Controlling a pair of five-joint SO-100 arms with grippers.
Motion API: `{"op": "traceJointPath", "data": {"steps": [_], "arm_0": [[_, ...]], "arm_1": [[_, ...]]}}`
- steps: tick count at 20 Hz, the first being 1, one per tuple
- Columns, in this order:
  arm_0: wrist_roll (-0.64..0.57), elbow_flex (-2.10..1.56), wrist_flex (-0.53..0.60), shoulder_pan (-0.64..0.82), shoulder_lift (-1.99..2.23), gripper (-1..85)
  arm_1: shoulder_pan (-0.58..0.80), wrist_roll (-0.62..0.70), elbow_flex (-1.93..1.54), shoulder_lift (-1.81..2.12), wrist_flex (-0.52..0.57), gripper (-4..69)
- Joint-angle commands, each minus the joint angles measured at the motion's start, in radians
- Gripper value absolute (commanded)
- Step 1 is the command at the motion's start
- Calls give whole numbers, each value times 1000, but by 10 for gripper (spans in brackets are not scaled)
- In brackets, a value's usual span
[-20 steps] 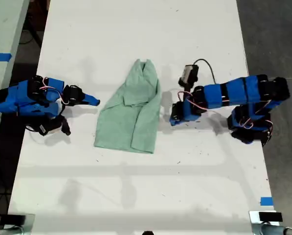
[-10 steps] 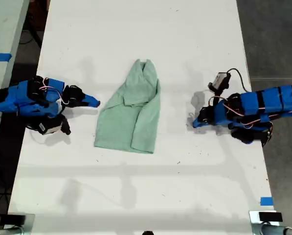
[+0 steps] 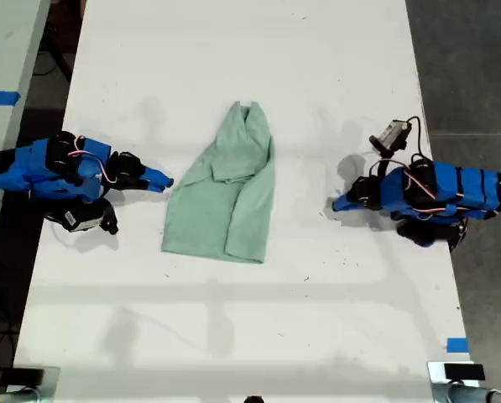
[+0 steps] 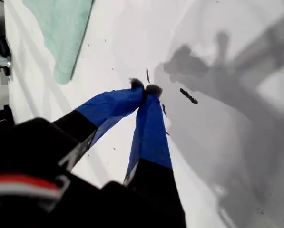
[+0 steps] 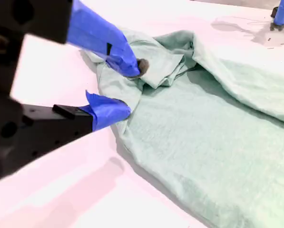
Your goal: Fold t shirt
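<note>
- Starting with the exterior view: the t shirt (image 3: 225, 193) lies mid-table (image 3: 233, 50), partly folded into a broad shape that tapers to the top. The collar end points to that view's top and the wider hem end to its bottom.
- My first end effector (image 3: 338, 204) is on the exterior view's right, low over bare table and well apart from the shirt.
- My second end effector (image 3: 164, 180) is on the exterior view's left, with its tip just beside the shirt's edge.
- From up there you honestly can't read either jaw opening, that's where the wrist cams help.
- The first wrist view shows my first end effector (image 4: 145, 87) pinched closed, dark tips meeting with nothing between them. A few small dark marks (image 4: 188, 96) sit on the table around it, and only a corner of the t shirt (image 4: 61, 28) shows far off.
- The second wrist view shows my second end effector (image 5: 130, 89) with a moderate gap between its jaws, right at a bunched sleeve fold of the t shirt (image 5: 203, 142). I can't tell if a tip actually touches the cloth, and nothing is gripped.
- That view also shows wrinkles and layered folds near the collar that look flat from overhead, plus my first end effector (image 5: 283, 14) beyond the shirt.
</note>
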State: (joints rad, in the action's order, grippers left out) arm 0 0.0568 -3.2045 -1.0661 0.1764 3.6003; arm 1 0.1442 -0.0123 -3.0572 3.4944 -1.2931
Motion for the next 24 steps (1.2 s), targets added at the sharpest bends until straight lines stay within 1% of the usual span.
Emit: {"op": "traceJointPath", "data": {"steps": [1,3,5,24], "arm_0": [[2,-6,0,9,5,106],[2,-6,0,8,5,106],[2,-6,0,8,5,106],[2,-6,0,9,5,106]], "arm_1": [[11,-14,-46,17,-8,21],[14,-3,-46,17,-2,-1],[15,-9,-46,17,2,-4],[5,-14,-48,17,-2,-6]]}}
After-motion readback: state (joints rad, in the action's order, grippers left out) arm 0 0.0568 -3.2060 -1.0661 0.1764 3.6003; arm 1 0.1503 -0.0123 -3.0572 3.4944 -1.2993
